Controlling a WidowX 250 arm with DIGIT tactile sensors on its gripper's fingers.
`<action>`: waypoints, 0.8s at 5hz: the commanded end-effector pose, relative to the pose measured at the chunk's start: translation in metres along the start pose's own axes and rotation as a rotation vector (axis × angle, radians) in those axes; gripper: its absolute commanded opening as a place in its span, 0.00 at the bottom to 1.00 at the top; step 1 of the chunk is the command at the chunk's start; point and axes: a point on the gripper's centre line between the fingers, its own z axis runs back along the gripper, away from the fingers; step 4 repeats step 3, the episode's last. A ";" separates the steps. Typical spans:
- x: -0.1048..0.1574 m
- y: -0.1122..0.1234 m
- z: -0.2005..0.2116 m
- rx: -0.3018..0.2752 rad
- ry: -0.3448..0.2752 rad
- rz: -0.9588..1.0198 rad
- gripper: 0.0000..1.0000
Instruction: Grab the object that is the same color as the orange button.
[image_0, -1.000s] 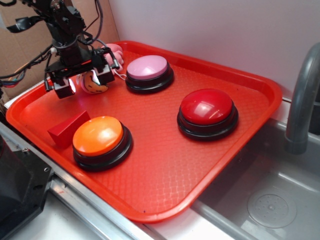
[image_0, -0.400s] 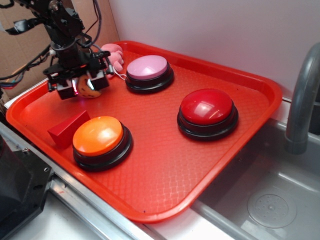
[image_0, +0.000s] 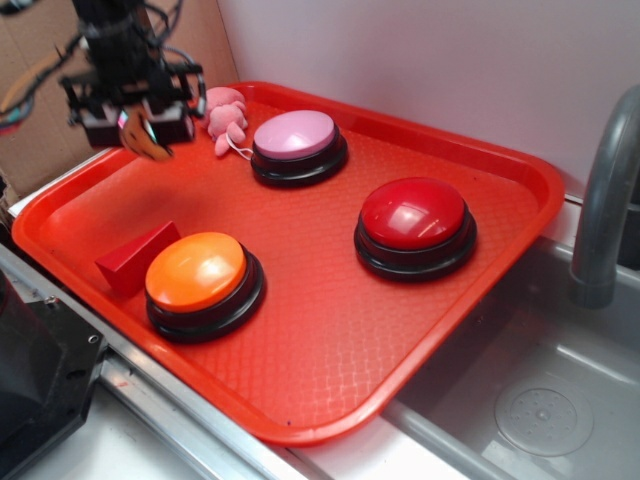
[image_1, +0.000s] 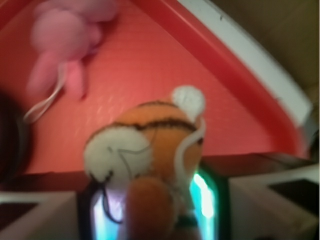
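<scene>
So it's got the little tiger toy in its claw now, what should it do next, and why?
Probably just keep lifting a little, straight up, with the grip shut. The gripper holds the orange striped toy above the red tray, so the grab looks done. The pink plush toy lies close beside it on the tray, so a sideways swing could knock it.

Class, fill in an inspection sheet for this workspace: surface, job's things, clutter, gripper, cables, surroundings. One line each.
Surface: red tray, bare patches show nothing spilled.
Job's things: orange striped plush held off the tray; orange button at the near left.
Clutter: pink plush, red wedge block, pale pink button, red button.
Gripper: gripper shut on the plush.
Cables: dark wires on the arm.
Surroundings: sink, faucet.
</scene>
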 end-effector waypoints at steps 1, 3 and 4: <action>-0.035 -0.040 0.120 -0.108 0.001 -0.261 0.00; -0.053 -0.040 0.127 -0.139 0.012 -0.286 0.00; -0.053 -0.040 0.127 -0.139 0.012 -0.286 0.00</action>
